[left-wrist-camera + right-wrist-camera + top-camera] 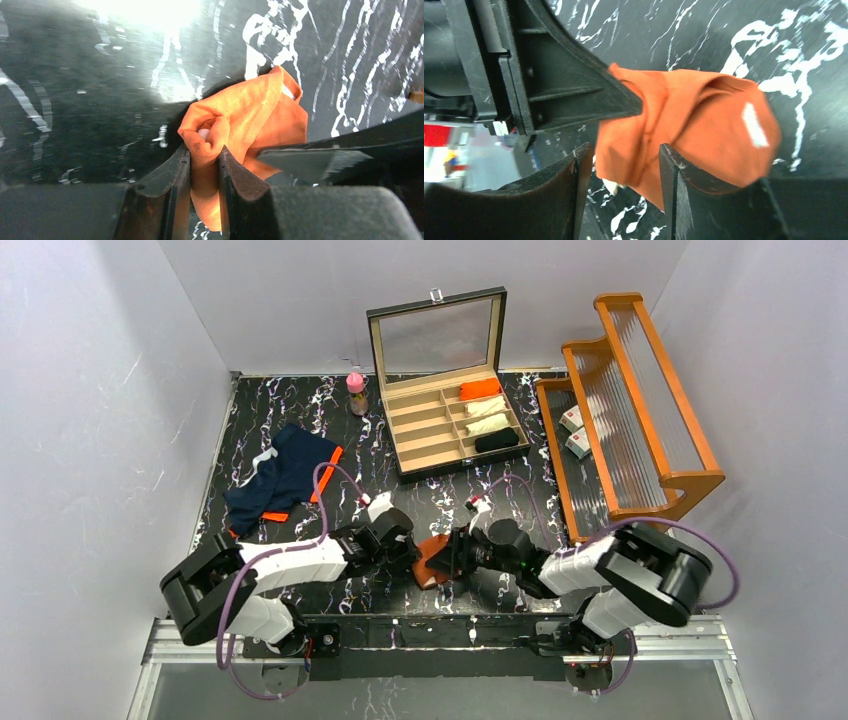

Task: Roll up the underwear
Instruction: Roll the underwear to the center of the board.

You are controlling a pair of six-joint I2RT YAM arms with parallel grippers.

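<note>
Far left on the tabletop [300, 410], the navy underwear [285, 475] is lying spread flat with its orange trim showing, well apart from both arms; it is probably waiting its turn and is not being worked on now.

Nearer the middle, the left tool [204, 159] is reaching in low over the near edge. Its jaws are standing almost together, pinching a bunched fold of the rust-orange underwear [250, 110]. The pinch is gathering the cloth into a raised hump, which is likely why this tool is anchoring one end: the soft fabric would otherwise be slipping flat or unrolling.

The garment itself is sitting crumpled on the tabletop between the two tools, partly gathered but not yet a tidy roll. A bit of its white waistband is showing on the upper side.

Just to the right, the right tool [624, 152] is facing the left one. Its jaws are standing clearly apart, straddling the cloth without clamping it, so it is holding nothing. My guess is that it is positioning for a fresh bite to turn the roll further.

Behind them, the compartment box [460, 462] is standing with its lid up, showing rolled pieces in several slots. The wooden rack [640, 390] is standing far right.
</note>
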